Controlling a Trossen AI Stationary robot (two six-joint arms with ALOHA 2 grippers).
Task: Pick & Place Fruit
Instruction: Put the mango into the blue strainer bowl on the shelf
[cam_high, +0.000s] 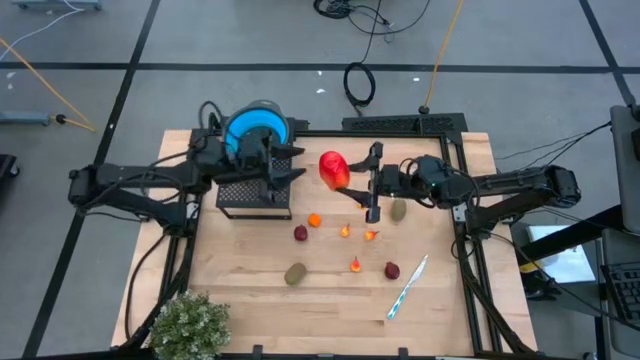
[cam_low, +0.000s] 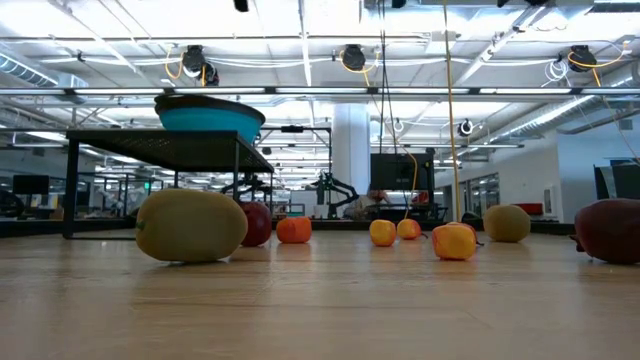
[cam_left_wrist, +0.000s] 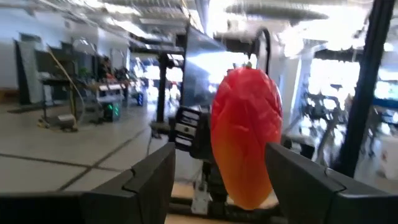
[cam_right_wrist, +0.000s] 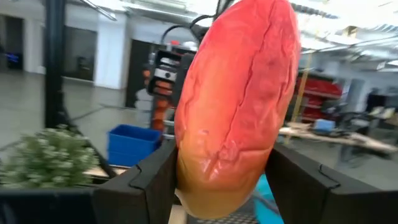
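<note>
my right fingers (cam_right_wrist: 217, 180) clamp the red-orange fruit (cam_high: 333, 169) aloft, clear of the bench (cam_high: 440, 310), for carrying; my left fingers (cam_left_wrist: 217, 180) wait apart.

No readable text, label, brand, number or sign appears in any of the four views. A white label with dark marks sits on the other arm (cam_left_wrist: 186, 129) in the left wrist view, but its marks are too blurred to read.
</note>
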